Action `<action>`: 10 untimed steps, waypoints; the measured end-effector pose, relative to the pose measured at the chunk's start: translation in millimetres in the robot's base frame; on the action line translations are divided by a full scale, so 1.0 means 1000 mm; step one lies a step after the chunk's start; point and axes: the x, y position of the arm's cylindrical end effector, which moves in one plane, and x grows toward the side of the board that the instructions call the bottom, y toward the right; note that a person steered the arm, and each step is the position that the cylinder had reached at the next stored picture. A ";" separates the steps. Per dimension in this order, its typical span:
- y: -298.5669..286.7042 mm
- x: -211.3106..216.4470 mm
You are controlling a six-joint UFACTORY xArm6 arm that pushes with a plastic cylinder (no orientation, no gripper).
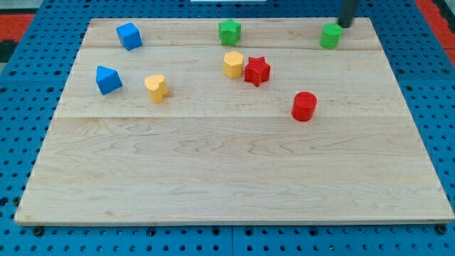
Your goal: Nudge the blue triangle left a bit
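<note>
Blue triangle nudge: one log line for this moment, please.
my tip: view's top right, beside green block | blue triangle: far left, untouched | nudge: not begun

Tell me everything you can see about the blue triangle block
The blue triangle is a small, solid-looking block in bright blue, with a wedge-like top and darker side faces. It sits flat on the wooden board, near the view's left edge, below the blue cube and left of the yellow heart. Nothing touches it. My tip is far off at the view's top right, beside the green block.
</note>
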 end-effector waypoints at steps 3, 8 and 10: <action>0.004 0.058; -0.196 0.087; -0.314 0.115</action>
